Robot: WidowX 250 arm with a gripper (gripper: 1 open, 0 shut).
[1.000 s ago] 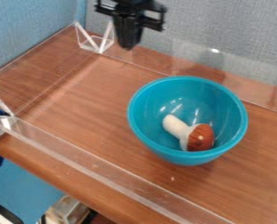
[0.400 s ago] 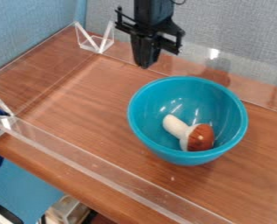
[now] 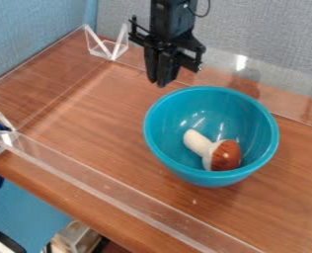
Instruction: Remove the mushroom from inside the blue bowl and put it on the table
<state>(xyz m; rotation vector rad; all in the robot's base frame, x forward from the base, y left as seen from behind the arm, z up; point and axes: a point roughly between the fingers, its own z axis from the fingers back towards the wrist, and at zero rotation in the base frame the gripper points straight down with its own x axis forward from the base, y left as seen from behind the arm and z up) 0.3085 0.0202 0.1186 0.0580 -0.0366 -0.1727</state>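
The blue bowl [image 3: 164, 117] stands on the wooden table [image 3: 80, 109], right of the middle. Inside it the mushroom [image 3: 214, 150] lies on its side, cream stem pointing up-left and reddish-brown cap toward the bowl's near right wall. My black gripper [image 3: 167, 77] hangs pointing down just beyond the bowl's far left rim, above the table and clear of the mushroom. Its fingers stand slightly apart with nothing between them.
Low clear acrylic walls [image 3: 119, 203] run along the table's edges, with clear triangular braces at the back left corner [image 3: 109, 44] and the left edge [image 3: 1, 138]. A blue backdrop rises behind the table. Bare wood lies to the left of the bowl.
The gripper has come down and to the right from the back wall toward the bowl's far rim, and its fingers have parted a little. Bowl and mushroom have not moved.
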